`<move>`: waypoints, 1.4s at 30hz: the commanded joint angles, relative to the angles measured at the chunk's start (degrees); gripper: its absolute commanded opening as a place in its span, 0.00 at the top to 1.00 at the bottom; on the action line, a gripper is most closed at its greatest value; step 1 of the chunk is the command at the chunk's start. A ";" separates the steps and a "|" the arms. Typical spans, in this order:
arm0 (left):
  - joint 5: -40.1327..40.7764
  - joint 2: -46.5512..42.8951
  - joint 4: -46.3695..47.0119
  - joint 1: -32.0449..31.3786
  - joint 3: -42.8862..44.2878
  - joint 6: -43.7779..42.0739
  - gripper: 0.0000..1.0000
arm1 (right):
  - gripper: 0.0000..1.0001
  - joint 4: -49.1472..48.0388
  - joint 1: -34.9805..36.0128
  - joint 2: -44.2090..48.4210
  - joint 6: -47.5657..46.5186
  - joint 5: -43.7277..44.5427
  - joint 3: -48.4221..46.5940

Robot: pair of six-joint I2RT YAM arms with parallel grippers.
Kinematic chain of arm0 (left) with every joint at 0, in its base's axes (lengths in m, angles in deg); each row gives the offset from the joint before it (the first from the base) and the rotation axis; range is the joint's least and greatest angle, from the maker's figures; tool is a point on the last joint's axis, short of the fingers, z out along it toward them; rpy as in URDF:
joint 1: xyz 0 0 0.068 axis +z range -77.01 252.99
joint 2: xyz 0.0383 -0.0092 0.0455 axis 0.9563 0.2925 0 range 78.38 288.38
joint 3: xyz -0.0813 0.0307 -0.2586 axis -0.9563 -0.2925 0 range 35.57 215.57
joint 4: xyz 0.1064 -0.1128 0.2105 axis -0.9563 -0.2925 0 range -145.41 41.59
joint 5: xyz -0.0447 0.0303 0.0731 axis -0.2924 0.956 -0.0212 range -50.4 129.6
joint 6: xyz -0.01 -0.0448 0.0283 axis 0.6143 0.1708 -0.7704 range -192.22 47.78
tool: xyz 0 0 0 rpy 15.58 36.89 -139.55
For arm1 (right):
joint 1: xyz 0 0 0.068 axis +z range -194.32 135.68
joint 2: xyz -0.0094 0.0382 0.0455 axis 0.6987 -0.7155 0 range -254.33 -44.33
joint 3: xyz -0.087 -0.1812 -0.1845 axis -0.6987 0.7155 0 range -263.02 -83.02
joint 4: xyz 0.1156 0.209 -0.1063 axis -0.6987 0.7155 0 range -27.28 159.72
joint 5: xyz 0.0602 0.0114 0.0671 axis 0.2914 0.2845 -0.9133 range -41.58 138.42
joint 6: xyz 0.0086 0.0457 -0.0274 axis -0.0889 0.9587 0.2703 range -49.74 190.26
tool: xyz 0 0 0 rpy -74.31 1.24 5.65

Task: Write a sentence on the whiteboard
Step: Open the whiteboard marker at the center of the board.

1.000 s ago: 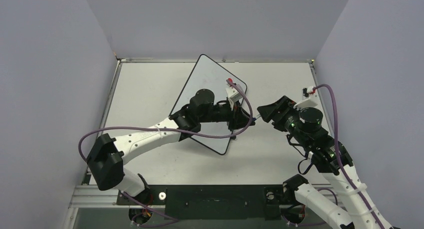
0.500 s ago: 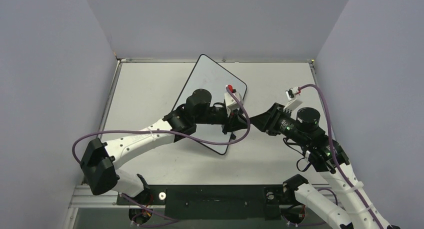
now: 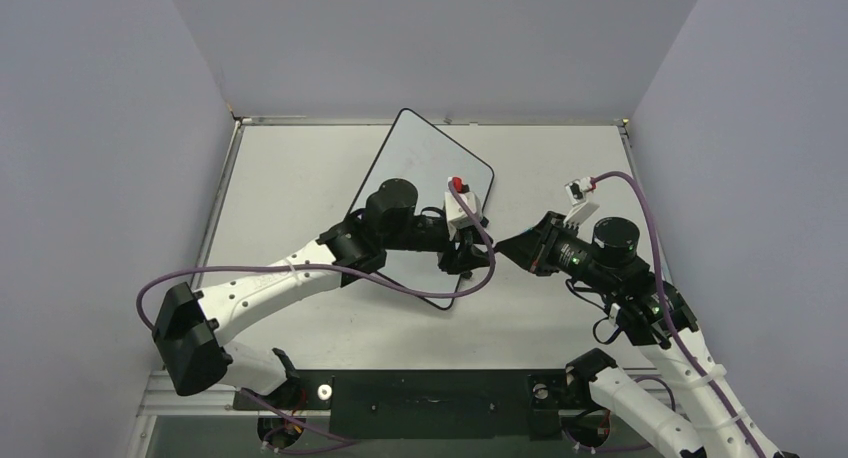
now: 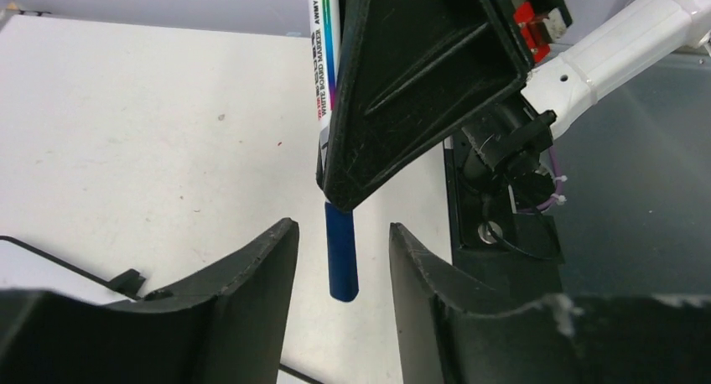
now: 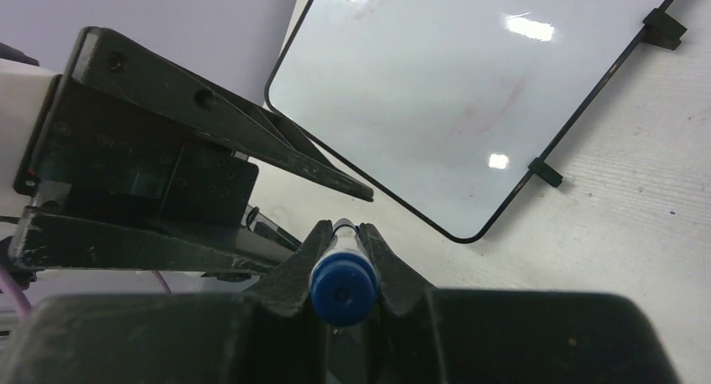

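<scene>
The whiteboard (image 3: 425, 163) lies tilted on the table, white with a thin black frame and two black tabs (image 5: 665, 28). No sentence shows on it; its visible face (image 5: 469, 90) bears only faint smears. A whiteboard marker (image 4: 323, 57) with a blue end (image 4: 341, 254) is clamped in my right gripper (image 5: 342, 226), which is shut on it. My left gripper (image 4: 341, 227) stands open around that blue end, fingers (image 4: 251, 300) on either side without touching it. The two grippers meet nose to nose at the board's near right corner, left gripper (image 3: 478, 248) facing right gripper (image 3: 505, 246).
The grey table (image 3: 560, 168) is enclosed by lilac walls on three sides. The left arm (image 3: 300, 273) crosses over the board's lower part with its purple cable looping beside it. A black base rail (image 3: 430, 393) runs along the near edge.
My right gripper moved left and closed on the marker. My left gripper, shut on the marker before, has let go and opened; its arm drew slightly back to the left.
</scene>
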 commanded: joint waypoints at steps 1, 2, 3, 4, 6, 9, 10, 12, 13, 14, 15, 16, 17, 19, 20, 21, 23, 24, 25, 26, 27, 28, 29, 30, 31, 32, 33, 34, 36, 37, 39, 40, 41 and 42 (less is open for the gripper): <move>0.41 -3.87 3.80 -0.12 -0.94 0.16 0.55 | 1.00 -1.11 -0.18 0.61 -1.22 -0.72 0.16; 0.36 -3.86 4.03 -0.15 -1.08 0.40 0.53 | 1.00 -1.28 -0.13 0.57 -1.17 -0.87 0.15; 0.44 -3.57 4.21 -0.13 -1.07 0.50 0.53 | 1.00 -1.29 -0.11 0.54 -1.13 -0.95 0.17; 0.45 -3.40 4.19 -0.13 -1.01 0.66 0.54 | 1.00 -1.48 -0.09 0.53 -1.03 -1.12 0.12; 0.32 -2.71 4.07 -0.17 -0.69 0.76 0.57 | 1.00 -1.82 -0.08 0.53 -0.88 -1.27 -0.05; 0.26 -1.56 3.61 -0.26 -0.01 0.77 0.57 | 1.00 -2.15 -0.12 0.64 -0.42 -1.73 -0.35; 0.43 -1.47 3.54 -0.33 0.12 0.62 0.56 | 1.00 -2.38 -0.05 0.69 -0.33 -1.98 -0.48; 1.25 -1.19 3.29 -0.38 0.11 0.41 0.55 | 1.00 -2.56 -0.08 0.75 -0.18 -2.33 -0.61; 2.06 -1.16 3.19 -0.38 0.06 0.37 0.55 | 1.00 -2.65 -0.08 0.77 0.06 -2.34 -0.58; 2.48 -1.09 3.20 -0.43 -0.09 0.23 0.55 | 1.00 -2.77 -0.08 0.83 0.13 -2.46 -0.52; 3.01 -1.02 3.18 -0.42 -0.12 0.15 0.55 | 1.00 -2.97 -0.08 0.90 0.34 -2.54 -0.45; 3.17 -0.77 3.06 -0.40 -0.09 0.09 0.56 | 1.00 -3.11 -0.13 1.06 0.48 -2.68 -0.29; 3.40 -0.64 2.86 -0.39 -0.04 0.04 0.57 | 1.00 -3.21 -0.10 1.10 0.52 -2.81 -0.29; 3.78 -0.05 2.63 -0.40 0.24 0.09 0.59 | 1.00 -3.49 -0.09 1.22 0.69 -2.95 -0.21; 3.82 0.37 2.76 -0.39 0.40 0.23 0.61 | 1.00 -3.50 -0.08 1.25 0.85 -3.00 -0.10; 3.63 0.59 2.89 -0.50 0.47 0.32 0.63 | 1.00 -3.61 -0.08 1.33 0.92 -3.02 -0.02; 3.34 1.25 2.94 -0.59 0.84 0.38 0.69 | 1.00 -4.10 -0.15 1.40 1.17 -3.31 0.18; 3.34 1.69 2.50 -0.62 1.16 0.17 0.72 | 1.00 -4.20 -0.07 1.52 1.35 -3.45 0.33; 3.40 1.86 2.37 -0.64 1.38 0.03 0.79 | 1.00 -4.54 -0.13 1.59 1.48 -3.64 0.42; 3.36 2.11 1.99 -0.69 1.58 -0.34 0.86 | 1.00 -4.77 -0.10 1.70 1.80 -3.83 0.63; 3.14 2.16 1.90 -0.84 1.72 -0.93 0.91 | 1.00 -5.36 -0.09 1.85 1.88 -4.35 0.74; 3.10 2.22 1.58 -0.88 1.71 -1.31 0.99 | 1.00 -5.62 -0.09 1.85 1.90 -4.62 0.89; 3.27 2.18 1.47 -1.01 1.74 -2.21 1.00 | 1.00 -5.81 -0.11 1.67 1.80 -4.87 0.91; 3.71 1.99 0.97 -1.10 1.74 -2.78 1.00 | 0.93 -5.67 -0.10 1.54 1.53 -4.84 0.78; 4.00 1.88 0.60 -1.33 1.70 -4.16 1.00 | 0.84 -4.95 -0.15 1.31 1.35 -4.34 0.42; 4.68 1.56 -0.13 -1.48 1.73 -4.77 1.00 | 0.68 -4.00 -0.12 1.23 1.04 -3.87 0.19; 4.97 1.13 -0.39 -1.74 1.56 -5.93 1.00 | 0.64 -3.71 -0.09 1.05 0.79 -3.06 0.01; 5.30 1.01 -0.83 -1.84 1.49 -6.45 1.00 | 0.60 -3.45 -0.09 0.88 0.72 -2.73 -0.10; 5.47 0.50 -0.94 -1.92 1.11 -7.41 1.00 | 0.59 -3.34 -0.11 0.68 0.58 -2.58 -0.26; 5.45 0.29 -0.93 -1.94 0.86 -7.89 1.00 | 0.59 -3.29 -0.14 0.52 0.56 -2.51 -0.28; 5.44 0.11 -0.97 -1.98 0.68 -8.37 1.00 | 0.63 -3.33 -0.15 0.41 0.47 -2.39 -0.37; 5.26 0.06 -0.94 -1.99 0.61 -8.59 1.00 | 0.67 -3.29 -0.03 0.34 0.47 -2.36 -0.42; 5.18 -0.04 -0.77 -1.98 0.38 -8.88 1.00 | 0.69 -3.31 -0.01 0.15 0.42 -2.40 -0.45; 4.98 -0.14 -0.58 -1.97 0.13 -9.02 1.00 | 0.70 -3.28 -0.07 -0.07 0.40 -2.36 -0.33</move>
